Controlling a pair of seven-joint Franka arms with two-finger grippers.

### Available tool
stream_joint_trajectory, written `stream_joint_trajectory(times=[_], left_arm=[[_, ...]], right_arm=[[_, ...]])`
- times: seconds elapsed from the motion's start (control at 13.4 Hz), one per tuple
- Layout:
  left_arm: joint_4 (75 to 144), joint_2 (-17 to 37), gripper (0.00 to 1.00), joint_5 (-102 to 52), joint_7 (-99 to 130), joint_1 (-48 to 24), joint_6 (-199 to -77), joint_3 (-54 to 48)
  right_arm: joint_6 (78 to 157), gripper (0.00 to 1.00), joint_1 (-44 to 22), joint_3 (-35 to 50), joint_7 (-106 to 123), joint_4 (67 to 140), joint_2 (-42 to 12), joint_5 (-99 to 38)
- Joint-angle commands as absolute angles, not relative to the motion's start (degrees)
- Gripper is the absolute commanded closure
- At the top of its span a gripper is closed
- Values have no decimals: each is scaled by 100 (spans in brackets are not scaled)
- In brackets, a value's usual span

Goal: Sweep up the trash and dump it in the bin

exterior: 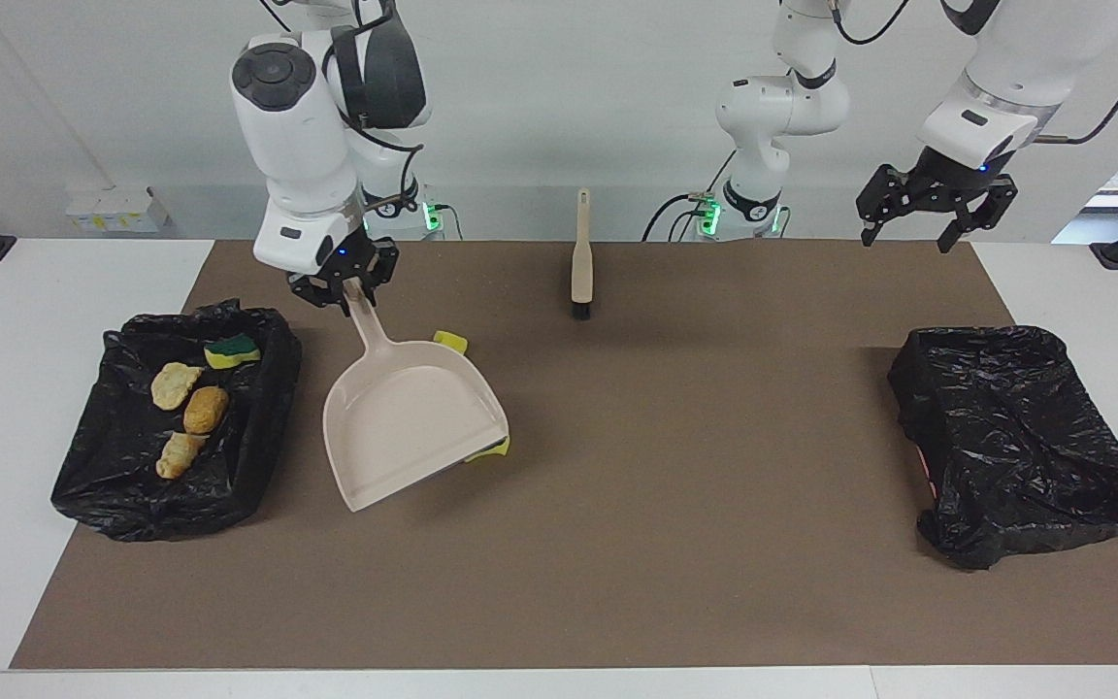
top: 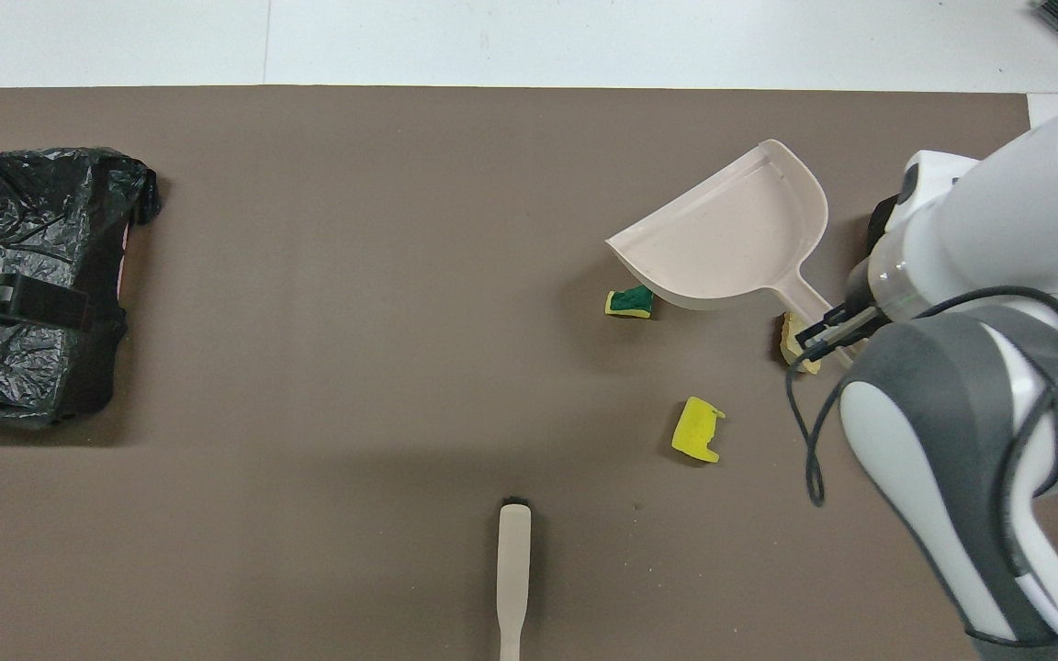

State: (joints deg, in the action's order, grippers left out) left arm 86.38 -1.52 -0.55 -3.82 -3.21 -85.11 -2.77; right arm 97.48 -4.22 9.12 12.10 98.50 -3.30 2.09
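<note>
My right gripper is shut on the handle of the beige dustpan, which hangs tilted over the mat beside the bin. In the bin lie tan trash chunks and a green-faced sponge bit. On the mat lie a yellow sponge bit, a green-faced bit at the pan's lip, and a tan chunk under my right gripper. My left gripper is open and raised at its own end of the table.
The beige brush lies on the brown mat near the robots, midway between the arms. A second black-lined bin sits at the left arm's end. White table borders the mat.
</note>
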Motion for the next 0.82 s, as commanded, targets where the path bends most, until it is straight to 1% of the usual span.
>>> stream_joint_trajectory(times=[0.0, 0.07, 0.37, 0.52, 0.75], left_arm=[[8630, -332, 0, 18, -536, -281, -8394, -193], [8709, -386, 0, 9, -536, -281, -8394, -185], [8736, -404, 0, 0, -527, -290, -8385, -176], [8736, -404, 0, 0, -536, -281, -8385, -185], [8658, -343, 0, 17, -501, -281, -8437, -185]], right_arm=[[10290, 100, -763, 879, 381, 9967, -552, 0], [10475, 100, -904, 879, 117, 9941, -719, -9], [11038, 100, -1370, 879, -650, 9870, -1036, -9], [11450, 100, -1590, 879, -1463, 9861, -1273, 9], [12048, 100, -2213, 879, -2790, 9861, -1537, -9]])
